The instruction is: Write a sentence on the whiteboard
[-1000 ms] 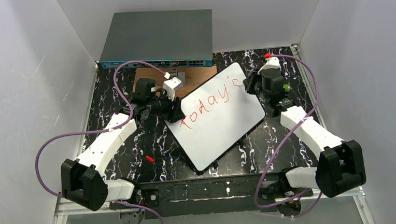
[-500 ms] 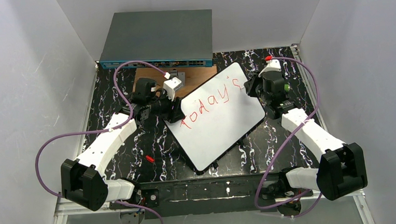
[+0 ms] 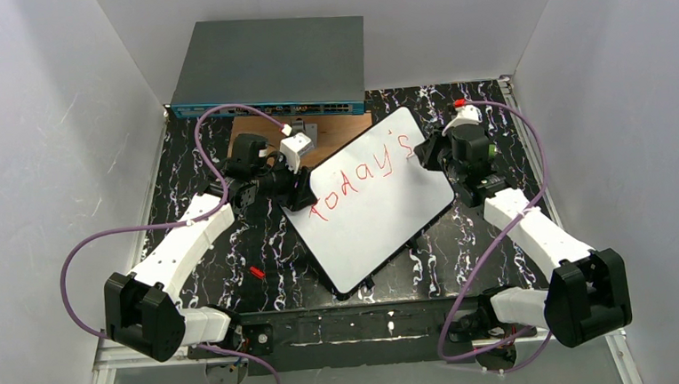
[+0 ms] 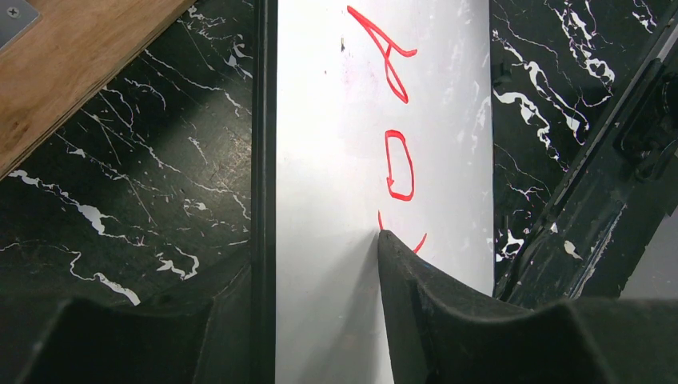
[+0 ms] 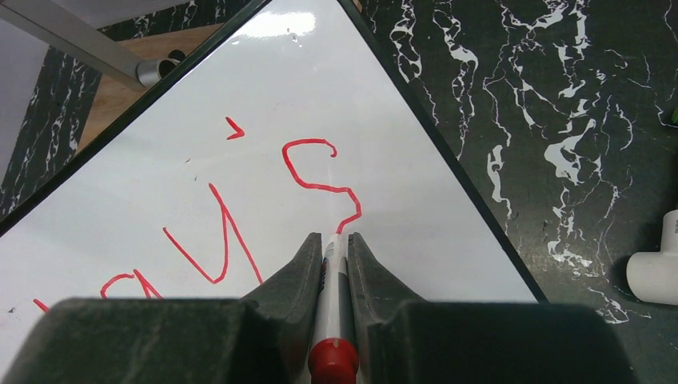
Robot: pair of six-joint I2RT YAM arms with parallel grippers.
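Note:
The whiteboard lies tilted on the black marble table, with "today's" written on it in red. My left gripper is shut on the board's left edge. In the left wrist view one finger lies on the white face and the other sits beneath the black rim. My right gripper is shut on a red-capped marker, seen in the right wrist view. The marker tip touches the board at the tail of the "s".
A grey network switch stands at the back. A brown wooden plate lies partly under the board's far edge. A small red cap lies on the table at front left. A white tube end lies right of the board.
My right gripper has moved slightly toward me with the marker, and the red "s" has grown longer. My left gripper and the board have stayed still.

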